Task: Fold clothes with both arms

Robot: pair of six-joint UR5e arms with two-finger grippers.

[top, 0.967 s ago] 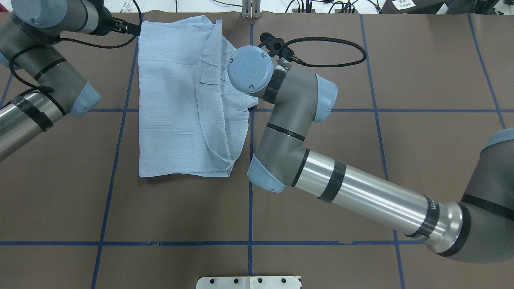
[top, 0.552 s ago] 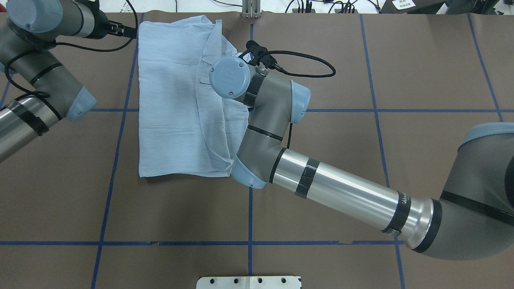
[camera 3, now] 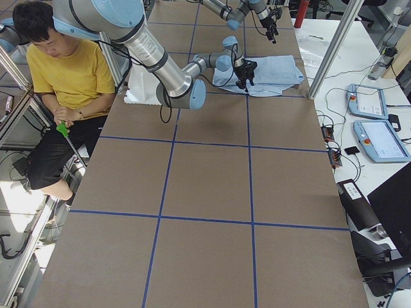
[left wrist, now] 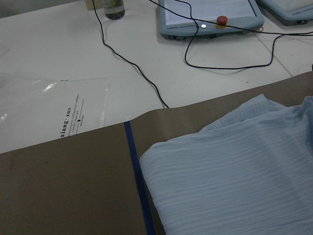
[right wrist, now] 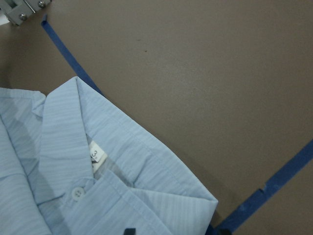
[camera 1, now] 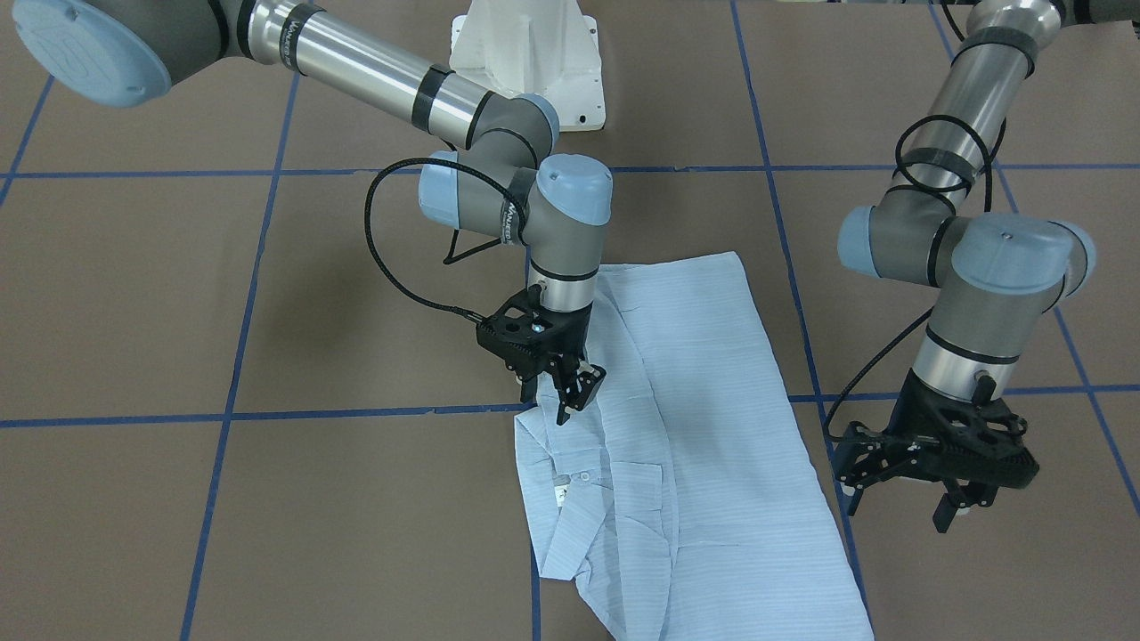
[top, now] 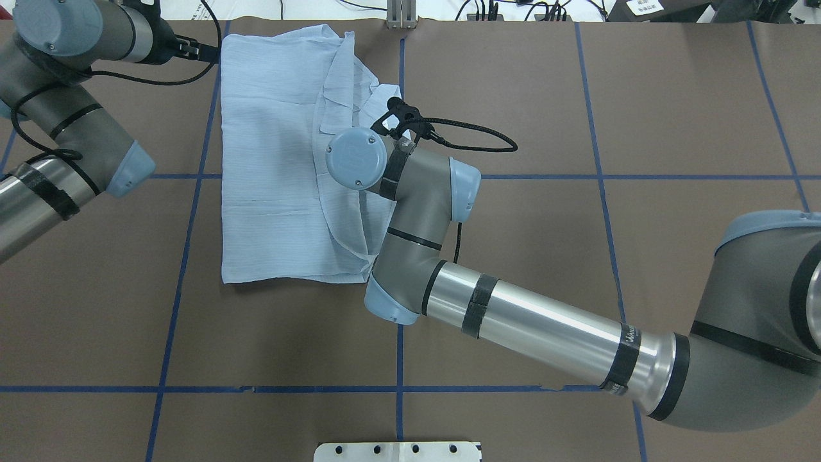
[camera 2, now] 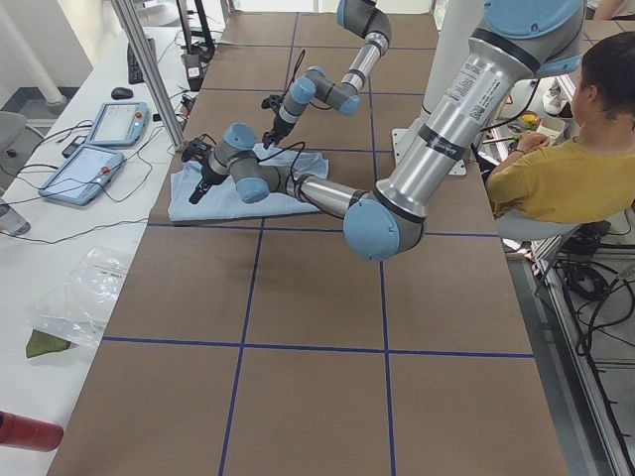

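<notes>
Front view: right gripper [camera 1: 545, 405] points down with its fingers a little apart and nothing between them. Its tips sit just above the edge of the shirt [camera 1: 712, 445], and the collar [camera 1: 570, 485] lies just past them on the camera side. Left gripper [camera 1: 895, 515] is spread wide and empty over bare counter [camera 1: 267, 534]. The shirt's long edge is just beside it, toward the other arm.

Overhead: shirt lies flat on the counter as a rough rectangle. The right wrist hides its own gripper and sits over the collar-side edge. The left wrist is beside the shirt's far corner.

Side views: same layout, too small to read the fingers. An operator [camera 3: 70, 70] in yellow sits by the robot base.

Left wrist: no fingers in frame. A shirt corner lies below and to the right, with a blue tape line [left wrist: 137, 176] just beside it. A plastic bag [left wrist: 49, 112] and teach pendant [left wrist: 210, 14] are on the white bench beyond.

Right wrist: collar, neck label [right wrist: 98, 156] and a white button [right wrist: 76, 193] are directly below. Two black fingertips show at the bottom edge.
</notes>
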